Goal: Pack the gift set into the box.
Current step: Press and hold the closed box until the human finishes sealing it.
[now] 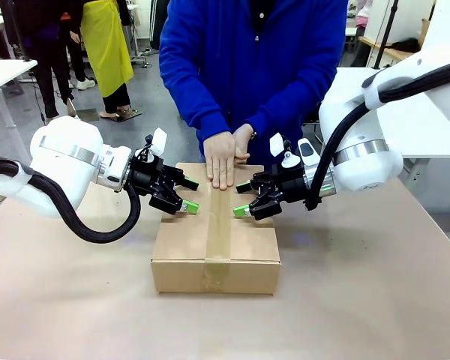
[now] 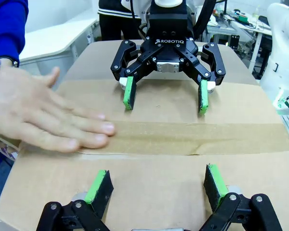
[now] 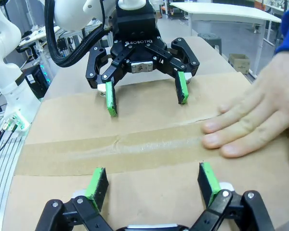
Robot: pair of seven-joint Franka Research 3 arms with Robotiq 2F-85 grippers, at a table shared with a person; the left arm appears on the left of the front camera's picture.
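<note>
The box lies closed on the table, its flaps joined by a strip of brown tape along the middle seam. The gift set is hidden. A person's hand lies flat on the tape at the far end. My left gripper is open at the left flap, with nothing between its green pads. Facing it across the seam, my right gripper is open at the right flap. The left wrist view has my left gripper low, the right gripper opposite and the hand on the tape.
The brown table has free room around the box. In the right wrist view my right gripper faces the left gripper, and the person's hand rests on the seam. White tables and people stand farther off.
</note>
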